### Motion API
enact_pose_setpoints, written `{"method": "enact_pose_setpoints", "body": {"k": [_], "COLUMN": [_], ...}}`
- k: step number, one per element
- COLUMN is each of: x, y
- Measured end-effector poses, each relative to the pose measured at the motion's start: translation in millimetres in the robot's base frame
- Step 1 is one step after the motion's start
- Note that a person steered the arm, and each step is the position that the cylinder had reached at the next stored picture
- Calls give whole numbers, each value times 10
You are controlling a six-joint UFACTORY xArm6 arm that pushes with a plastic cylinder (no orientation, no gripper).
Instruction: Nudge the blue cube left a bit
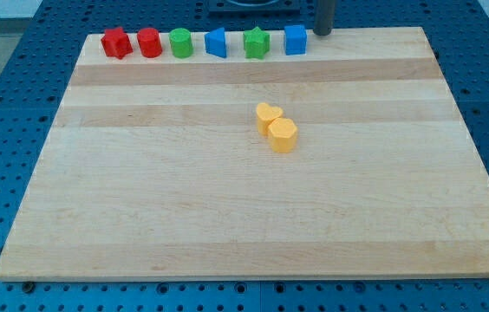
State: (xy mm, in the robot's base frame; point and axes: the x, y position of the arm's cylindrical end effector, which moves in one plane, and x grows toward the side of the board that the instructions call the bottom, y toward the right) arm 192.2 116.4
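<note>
The blue cube [295,39] stands at the right end of a row of blocks along the board's top edge. My tip [323,32] is just to the cube's right, a small gap apart, at the board's top edge. To the cube's left in the row are a green star-like block [256,42], a blue wedge-like block [216,42], a green cylinder [180,42], a red cylinder [149,42] and a red star-like block [116,42].
A yellow heart-shaped block [268,116] and a yellow hexagonal block [283,135] touch each other near the middle of the wooden board [140,191]. A blue perforated table surrounds the board.
</note>
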Motion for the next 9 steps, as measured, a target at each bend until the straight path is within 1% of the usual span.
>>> {"method": "enact_pose_setpoints", "body": {"k": [4, 7, 9], "x": [6, 11, 86], "y": [-208, -230, -261]}}
